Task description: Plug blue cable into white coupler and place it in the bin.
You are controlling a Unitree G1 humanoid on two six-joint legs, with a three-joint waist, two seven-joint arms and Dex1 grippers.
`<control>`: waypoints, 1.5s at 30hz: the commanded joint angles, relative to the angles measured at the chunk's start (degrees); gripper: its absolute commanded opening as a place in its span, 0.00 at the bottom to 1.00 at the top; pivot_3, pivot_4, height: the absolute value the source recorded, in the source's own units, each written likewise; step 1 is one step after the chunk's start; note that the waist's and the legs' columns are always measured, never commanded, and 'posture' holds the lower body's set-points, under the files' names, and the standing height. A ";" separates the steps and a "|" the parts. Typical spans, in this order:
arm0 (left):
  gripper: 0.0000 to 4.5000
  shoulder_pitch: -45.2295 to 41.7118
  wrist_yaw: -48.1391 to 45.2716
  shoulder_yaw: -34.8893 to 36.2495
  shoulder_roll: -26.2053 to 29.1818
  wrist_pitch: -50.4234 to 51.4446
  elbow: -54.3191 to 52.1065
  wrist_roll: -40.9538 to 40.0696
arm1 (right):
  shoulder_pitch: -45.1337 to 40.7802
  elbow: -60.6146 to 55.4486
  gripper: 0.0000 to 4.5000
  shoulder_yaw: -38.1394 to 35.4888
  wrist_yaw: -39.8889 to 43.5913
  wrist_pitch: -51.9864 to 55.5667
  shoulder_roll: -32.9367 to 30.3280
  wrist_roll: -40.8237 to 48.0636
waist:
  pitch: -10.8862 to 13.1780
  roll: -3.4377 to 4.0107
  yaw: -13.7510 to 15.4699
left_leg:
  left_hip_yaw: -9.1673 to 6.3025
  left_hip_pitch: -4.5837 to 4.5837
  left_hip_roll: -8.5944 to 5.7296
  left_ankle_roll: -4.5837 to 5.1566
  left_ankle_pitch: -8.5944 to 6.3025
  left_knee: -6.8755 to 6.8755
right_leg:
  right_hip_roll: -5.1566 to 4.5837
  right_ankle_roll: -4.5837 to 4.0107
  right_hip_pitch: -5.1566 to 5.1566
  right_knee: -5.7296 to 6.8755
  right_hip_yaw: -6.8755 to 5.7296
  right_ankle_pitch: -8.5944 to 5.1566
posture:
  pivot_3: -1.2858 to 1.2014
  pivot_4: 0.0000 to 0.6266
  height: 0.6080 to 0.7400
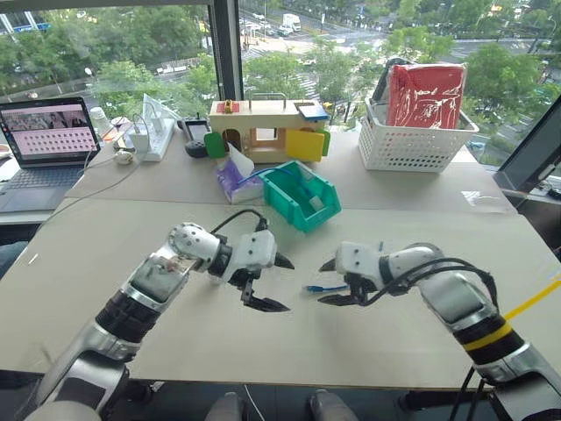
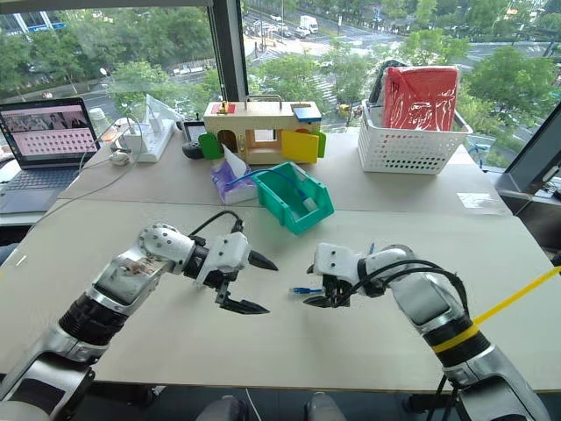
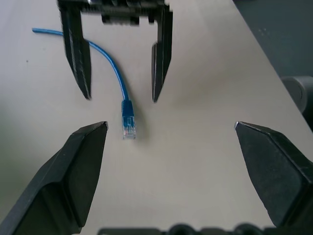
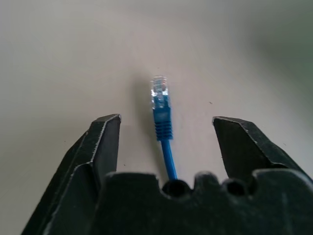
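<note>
- We've got both arms low over the pale table (image 1: 263, 360), tips turned in toward each other.
- Our left gripper (image 1: 268, 282) has its fingers spread wide, nothing between them; from its wrist view its own black fingers (image 3: 73, 166) frame the plug from either side.
- Our right gripper (image 1: 335, 282) is spread wide too, fingers apart on either side of the cord and not pinching it; in the left wrist view it shows as the far pair of fingers, hanging over the cord.
- The blue cable (image 3: 117, 73) lies flat on the table, loose; its plug (image 4: 161, 103), clear-tipped, sits in the gap between the two grippers, pointing toward our left one.
- The cord runs back under the right gripper and curves away across the table.
- The bin (image 1: 302, 195), teal, stands farther back on the table, well apart from both grippers, with a small white piece inside that we can't identify for sure.
- Beside the bin sits a tissue pack (image 1: 235, 178); behind it a wooden toy house (image 1: 263, 127), and off to the right a white basket (image 1: 412, 140).
- A laptop (image 1: 48, 140) is open at far left.
</note>
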 commanded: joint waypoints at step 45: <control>0.02 -2.79 5.68 3.49 -25.04 -3.42 17.96 4.43 | 32.62 -34.85 0.93 -49.50 -45.10 52.45 35.30 55.99 | -0.08 0.01 1.01 | -0.49 -0.16 -0.10 0.00 0.00 0.05 | -0.02 0.05 0.09 0.04 -0.14 -0.03 | 0.52 0.24 1.00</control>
